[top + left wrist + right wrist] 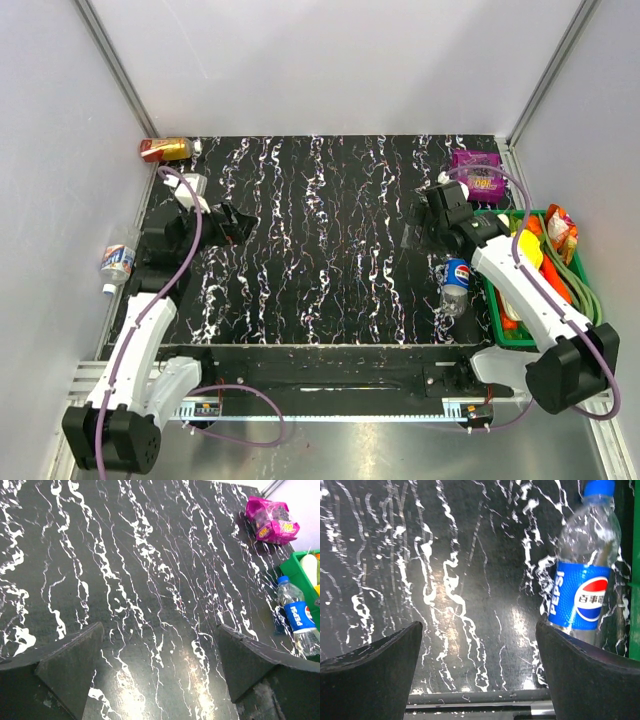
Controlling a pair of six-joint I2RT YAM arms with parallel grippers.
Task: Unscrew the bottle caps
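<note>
I had both grippers spread wide and empty: the left gripper at the left of the top view, the right gripper at the right. The Pepsi bottle, blue cap on, sat lower right beside the green bin; the second bottle with its white cap lay at the far left edge

bright, even light comes from overhead, and the white walls wash out pale. the glossy black table throws back soft glare patches in both wrist views. shadows are short and faint. the top view is sharp; the wrist views' near fingers are dark, slightly soft.
</note>
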